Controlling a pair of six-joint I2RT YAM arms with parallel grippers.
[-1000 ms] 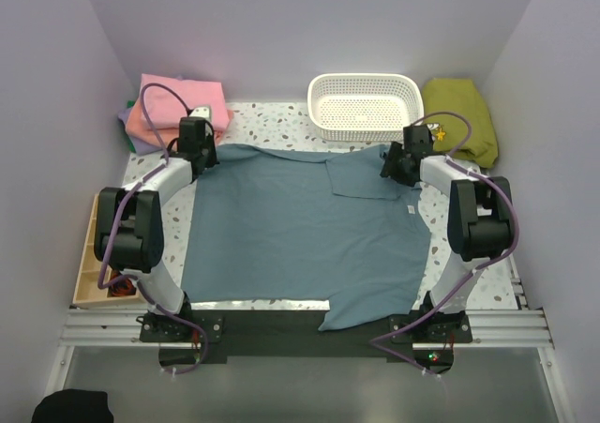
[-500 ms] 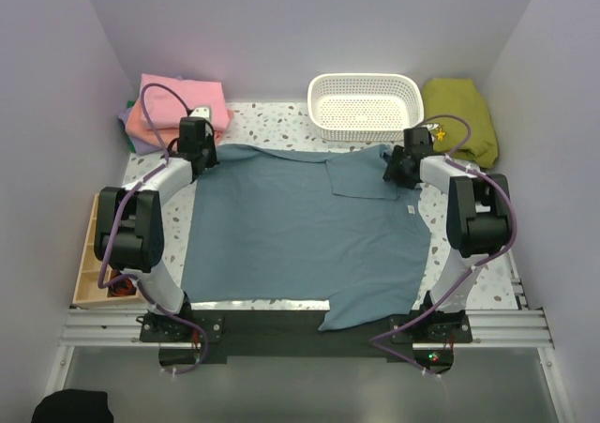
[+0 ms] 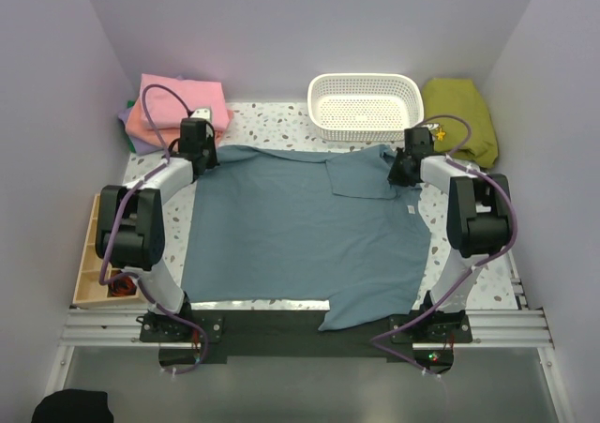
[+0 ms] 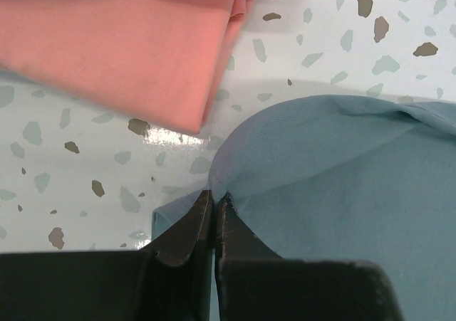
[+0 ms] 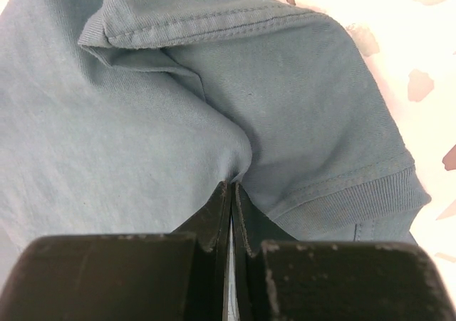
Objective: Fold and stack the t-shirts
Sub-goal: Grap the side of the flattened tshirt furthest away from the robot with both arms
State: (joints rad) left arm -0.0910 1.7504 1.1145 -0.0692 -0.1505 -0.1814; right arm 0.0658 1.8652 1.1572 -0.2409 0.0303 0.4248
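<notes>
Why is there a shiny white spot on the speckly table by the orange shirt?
Left wrist view: that is light glaring off the glossy table beside the salmon shirt. Right wrist view: the table's top right corner is washed out nearly white, but the blue-grey shirt looks sharp. Top view: soft, even light.

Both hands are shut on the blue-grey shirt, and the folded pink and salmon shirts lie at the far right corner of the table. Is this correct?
Not quite. The top external view shows the folded pink and salmon shirts at the far left corner, not the right. The rest holds: the left hand and the right hand are each shut on the blue-grey shirt.
</notes>
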